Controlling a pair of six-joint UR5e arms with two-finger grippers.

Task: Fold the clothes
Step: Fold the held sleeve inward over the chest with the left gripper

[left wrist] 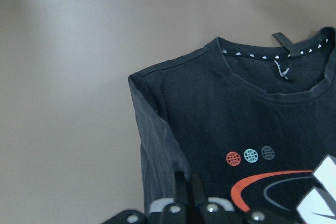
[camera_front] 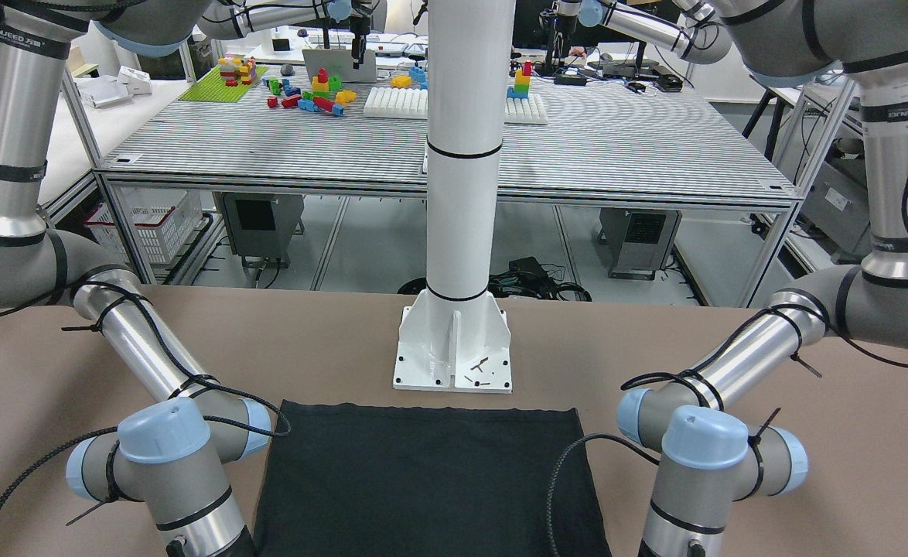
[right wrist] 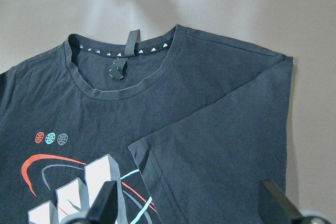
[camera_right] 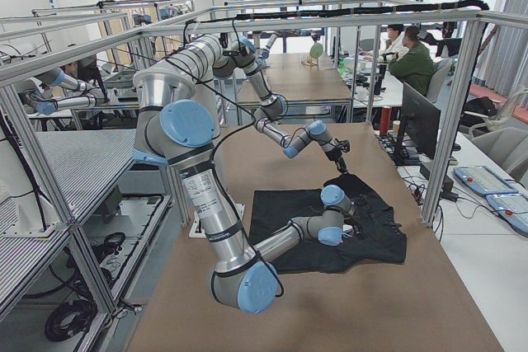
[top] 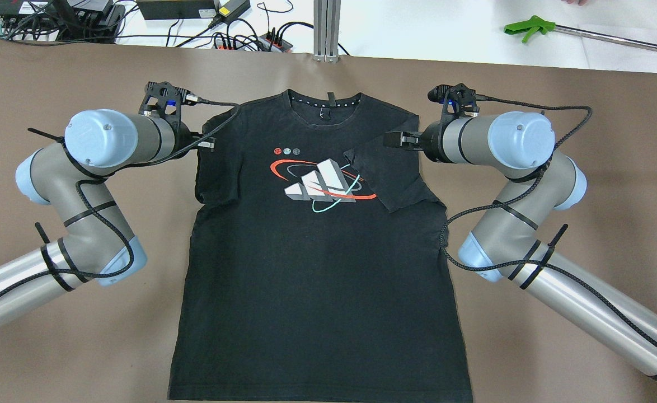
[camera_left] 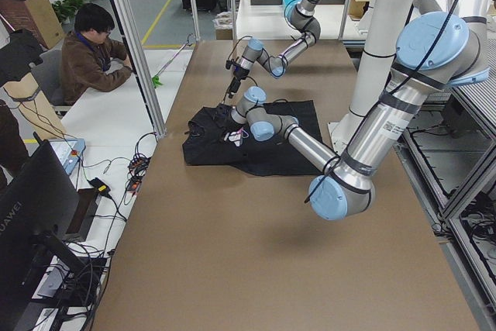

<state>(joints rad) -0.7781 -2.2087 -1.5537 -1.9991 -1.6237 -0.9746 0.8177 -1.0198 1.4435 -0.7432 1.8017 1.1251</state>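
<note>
The shirt (top: 317, 268) is judged to be light, limp and without stiffness, so it will sag and drape from any point by which it is lifted. Little slipping is expected on the worktop (top: 82, 347), though wrinkles could be dragged in. A hold is best taken at double-layered edges: a shoulder seam, a sleeve fold or the hem (top: 317, 396), where a thin pinch can be closed on cloth alone.

It is a black, short-sleeved T-shirt with a ribbed collar (top: 325, 103) and a chest logo (top: 320, 184) in white, red and teal under three small dots. It is laid flat, front up, in the middle of the worktop, with its collar away from the robot. The right sleeve (top: 390, 173) lies folded across the chest, and the left sleeve (top: 216, 168) is held up by the left fingers.

The left fingers (left wrist: 181, 190) are seen drawn together on the left sleeve, with cloth pinched between them. The right fingers (right wrist: 107, 203) are spread wide above the folded right sleeve, with nothing held.
</note>
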